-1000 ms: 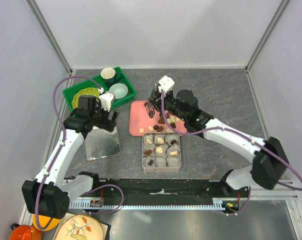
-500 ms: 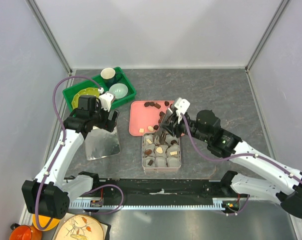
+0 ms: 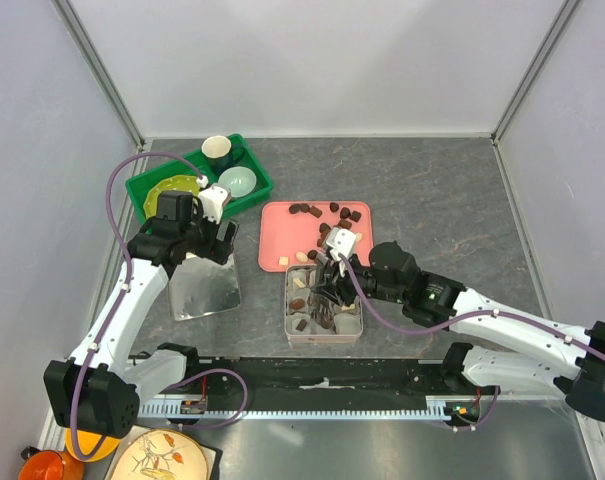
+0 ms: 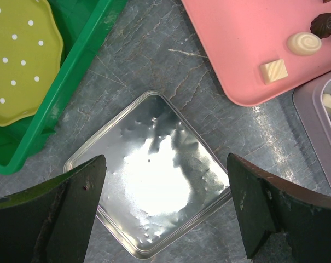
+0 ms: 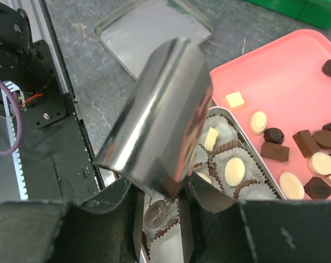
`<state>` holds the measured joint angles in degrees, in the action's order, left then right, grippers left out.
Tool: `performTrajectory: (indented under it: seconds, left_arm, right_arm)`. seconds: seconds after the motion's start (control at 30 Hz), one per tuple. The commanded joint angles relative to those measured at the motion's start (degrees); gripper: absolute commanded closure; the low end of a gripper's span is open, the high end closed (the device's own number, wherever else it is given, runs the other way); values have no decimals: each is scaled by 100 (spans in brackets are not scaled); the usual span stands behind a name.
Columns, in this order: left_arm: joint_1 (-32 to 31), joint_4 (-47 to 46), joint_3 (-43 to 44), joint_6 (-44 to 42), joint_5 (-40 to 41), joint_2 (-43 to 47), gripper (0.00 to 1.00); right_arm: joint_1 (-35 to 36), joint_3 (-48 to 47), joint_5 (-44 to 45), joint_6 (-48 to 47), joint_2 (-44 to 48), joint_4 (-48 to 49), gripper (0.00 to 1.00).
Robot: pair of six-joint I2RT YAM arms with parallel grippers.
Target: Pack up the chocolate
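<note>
Over tin [image 3: 322, 340] of chocolate [image 5: 234, 171], R fingers [image 5: 72, 230] clenched on metal tool [image 5: 160, 137]; L fingers [image 4: 67, 219] spread wide, grasping nothing, above lid [image 4: 154, 181] on counter [image 4: 154, 55] near pink tray [image 4: 236, 55].

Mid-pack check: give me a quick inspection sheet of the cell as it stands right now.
Surface: grey stone-look table, no spills seen.
Job's things: chocolates loose on the pink tray; tin partly filled, some paper cups empty; lid lying flat to its left.
Clutter: green bin holding a yellow plate, cup and bowl.
Grippers: left gripper open above the lid; right gripper shut on a metal scoop over the tin.
Cables: a purple cable loops off each arm; no snag seen.
Surroundings: pale walls; patterned plate and orange object beyond the near-left corner.
</note>
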<state>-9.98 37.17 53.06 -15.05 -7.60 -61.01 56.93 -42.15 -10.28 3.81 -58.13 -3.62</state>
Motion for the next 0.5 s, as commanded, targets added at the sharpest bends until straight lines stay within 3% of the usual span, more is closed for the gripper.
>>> performTrajectory:
  seconds: [0.0,0.2,0.47]
  left_arm:
    - [31,-104,12,-51,21,116,2]
    - [31,-104,-24,-60,13,116,2]
    - [31,-87,12,-25,-31,142,2]
  right_arm:
    - [82,93,149,120,-137,546,65]
    - [99,85,290,67,-137,652,58]
    - [108,-311,369,-100,29,249,59]
